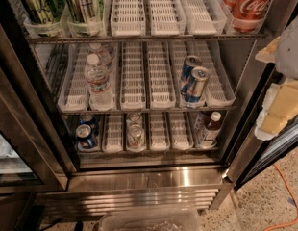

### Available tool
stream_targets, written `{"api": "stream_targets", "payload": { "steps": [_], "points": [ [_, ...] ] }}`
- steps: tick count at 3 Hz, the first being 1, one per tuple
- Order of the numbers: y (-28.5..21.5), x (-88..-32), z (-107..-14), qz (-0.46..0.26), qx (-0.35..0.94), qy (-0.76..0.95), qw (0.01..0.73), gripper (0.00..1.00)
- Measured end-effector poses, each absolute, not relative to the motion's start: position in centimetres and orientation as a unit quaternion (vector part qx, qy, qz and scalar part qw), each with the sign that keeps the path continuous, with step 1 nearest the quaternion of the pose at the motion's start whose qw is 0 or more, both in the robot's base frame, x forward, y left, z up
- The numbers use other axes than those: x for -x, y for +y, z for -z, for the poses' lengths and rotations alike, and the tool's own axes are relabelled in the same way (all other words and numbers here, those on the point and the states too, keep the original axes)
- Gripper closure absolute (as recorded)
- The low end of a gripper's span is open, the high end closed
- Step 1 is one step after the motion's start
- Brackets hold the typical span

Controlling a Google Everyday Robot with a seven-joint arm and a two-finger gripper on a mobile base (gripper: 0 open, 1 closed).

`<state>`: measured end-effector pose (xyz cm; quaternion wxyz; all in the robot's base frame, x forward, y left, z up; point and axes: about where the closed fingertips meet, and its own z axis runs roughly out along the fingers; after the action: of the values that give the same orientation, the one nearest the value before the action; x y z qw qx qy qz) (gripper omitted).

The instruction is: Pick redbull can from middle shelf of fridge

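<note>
We see the fridge standing open, its steel base catching the light below three wire racks of white slotted trays. On the middle shelf, the redbull can stands upright at the front of the lane just right of centre. A second blue-and-silver can stands touching it from behind in the same lane. Both are clear of anything that could be holding them. At the left of that shelf, two water bottles stand one behind the other, and the lanes between them and the cans are bare trays.

The gripper hangs at the right edge of our view, outside the fridge and beside its dark door frame, well apart from the redbull can. We make out white and pale yellow parts, and it is open.

On the top rack, green-and-silver cans sit at the left and red cola cans at the right. On the bottom rack we see a dark blue can, a silver can and a small white-capped bottle. An orange cable trails over the speckled floor at the lower right, and a clear plastic bin sits in front of the fridge.
</note>
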<state>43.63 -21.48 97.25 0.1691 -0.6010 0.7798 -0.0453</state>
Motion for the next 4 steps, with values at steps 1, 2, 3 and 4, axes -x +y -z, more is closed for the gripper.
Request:
{"api": "stream_targets", "payload": {
  "steps": [1, 2, 3, 4],
  "points": [
    [-21.3, -43.1, -94.7, 0.026, 0.584, 0.787, 0.196, 0.0],
    [-20.5, -43.4, -92.6, 0.001, 0.569, 0.785, 0.243, 0.0],
    [-19.4, -44.0, -91.5, -0.024, 0.564, 0.782, 0.265, 0.0],
    [-19.3, -44.0, -91.6, -0.025, 0.564, 0.781, 0.266, 0.0]
  ]
}}
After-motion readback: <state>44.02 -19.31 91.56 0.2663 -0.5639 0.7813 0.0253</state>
